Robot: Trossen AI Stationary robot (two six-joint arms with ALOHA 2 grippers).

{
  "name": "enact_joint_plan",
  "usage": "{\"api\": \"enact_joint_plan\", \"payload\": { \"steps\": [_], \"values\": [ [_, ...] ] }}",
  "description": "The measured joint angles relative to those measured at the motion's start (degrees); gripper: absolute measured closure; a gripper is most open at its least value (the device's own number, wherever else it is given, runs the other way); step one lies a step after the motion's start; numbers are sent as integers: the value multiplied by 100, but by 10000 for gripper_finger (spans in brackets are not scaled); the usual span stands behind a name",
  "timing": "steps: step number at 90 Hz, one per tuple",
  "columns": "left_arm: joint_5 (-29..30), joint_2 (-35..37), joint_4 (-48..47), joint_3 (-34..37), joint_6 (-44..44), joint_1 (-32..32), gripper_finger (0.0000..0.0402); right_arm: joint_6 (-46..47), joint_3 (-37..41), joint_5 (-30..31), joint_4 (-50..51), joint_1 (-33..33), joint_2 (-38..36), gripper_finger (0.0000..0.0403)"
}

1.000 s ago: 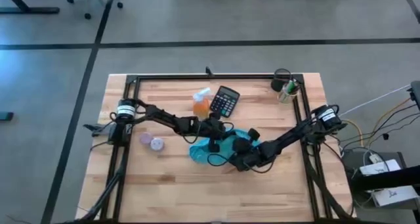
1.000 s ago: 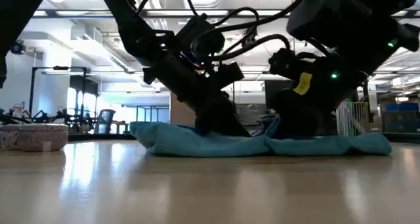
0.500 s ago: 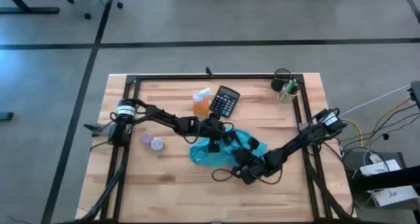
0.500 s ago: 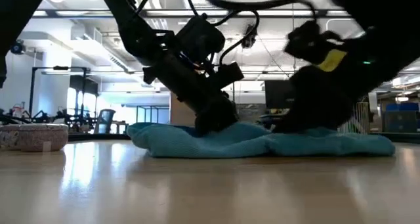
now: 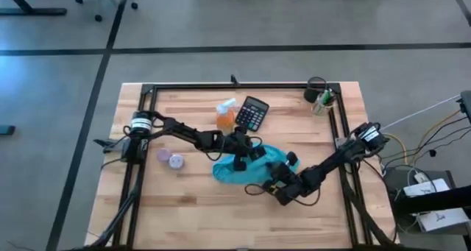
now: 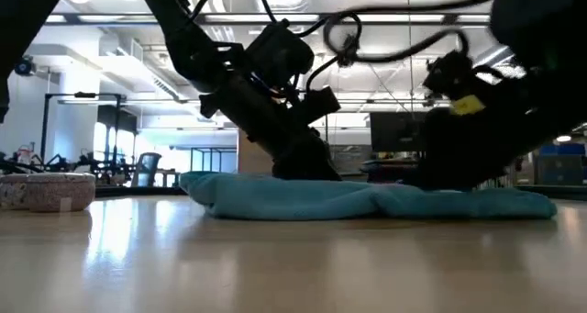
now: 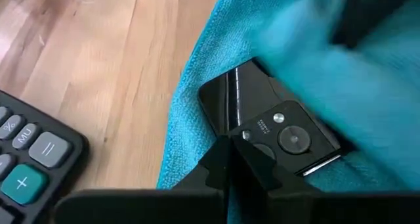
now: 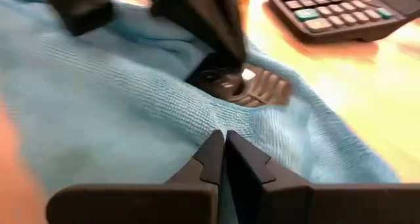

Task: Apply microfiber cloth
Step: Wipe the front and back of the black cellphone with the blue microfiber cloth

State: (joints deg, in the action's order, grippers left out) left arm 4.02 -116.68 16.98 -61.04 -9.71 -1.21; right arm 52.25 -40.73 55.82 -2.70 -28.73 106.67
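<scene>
The microfiber cloth (image 5: 250, 166) lay rumpled on the desk (image 5: 191, 199), just beside the calculator (image 5: 251, 113), partly over a small black device (image 7: 275, 129). It looked soft and limp, so I judged a pinch at a raised fold best. My left hand (image 5: 240, 160) rested on it, fingers pressed together. My right hand (image 5: 274, 182) pinched its near edge.

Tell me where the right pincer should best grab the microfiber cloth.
Probably its near edge beside the right pincer, coming in low from the table's right: the microfiber cloth lies flat and limp, that border is free, and the left pincer presses its middle.
</scene>
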Motion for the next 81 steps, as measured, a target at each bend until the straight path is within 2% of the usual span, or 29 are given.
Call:
{"api": "enact_joint_plan", "payload": {
  "steps": [9,19,25,32,47,57,81],
  "values": [
    [-3,-2,-1,2,21,0,401,-227,-3,101,-358,156,256,403],
    [-5,-2,-3,2,21,0,401,-761,2,259,-1525,228,654,403],
    [-5,-2,-5,2,21,0,401,-1100,2,155,-2303,236,861,403],
    [-25,-2,-7,2,21,0,401,-1236,2,69,-2714,208,974,403],
    [-67,-2,-10,2,21,5,401,-1243,-2,-36,-2734,11,976,403],
    [-90,-2,-10,2,21,15,401,-1217,-11,-359,-2634,-210,946,403],
    [-69,-2,-57,2,21,9,401,-569,-10,-298,-1557,-917,523,403]
  ]
}}
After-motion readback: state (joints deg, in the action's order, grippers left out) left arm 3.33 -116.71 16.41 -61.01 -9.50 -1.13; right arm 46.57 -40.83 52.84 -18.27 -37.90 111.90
